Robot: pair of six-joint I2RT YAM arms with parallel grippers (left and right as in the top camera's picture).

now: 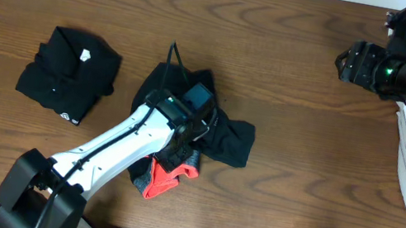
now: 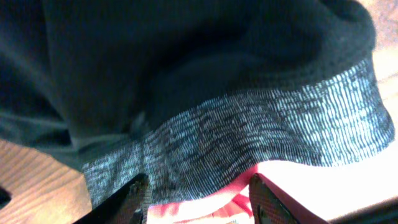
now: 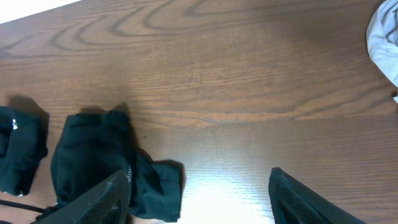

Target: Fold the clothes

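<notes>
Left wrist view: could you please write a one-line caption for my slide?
Open left end effector close above the crumpled black trousers, at their grey waistband and red-orange lining.

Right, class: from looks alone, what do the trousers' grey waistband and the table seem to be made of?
Waistband: probably stretchy knit fabric, matte; fine ribbed lines, heathered grey. Table: wood or wood-look laminate, slightly glossy; brown grain lines, a pale glare patch.

I count one pair of black trousers point(image 1: 224, 139), one small folded black garment point(image 1: 68, 73), one wooden table point(image 1: 293, 80).
</notes>
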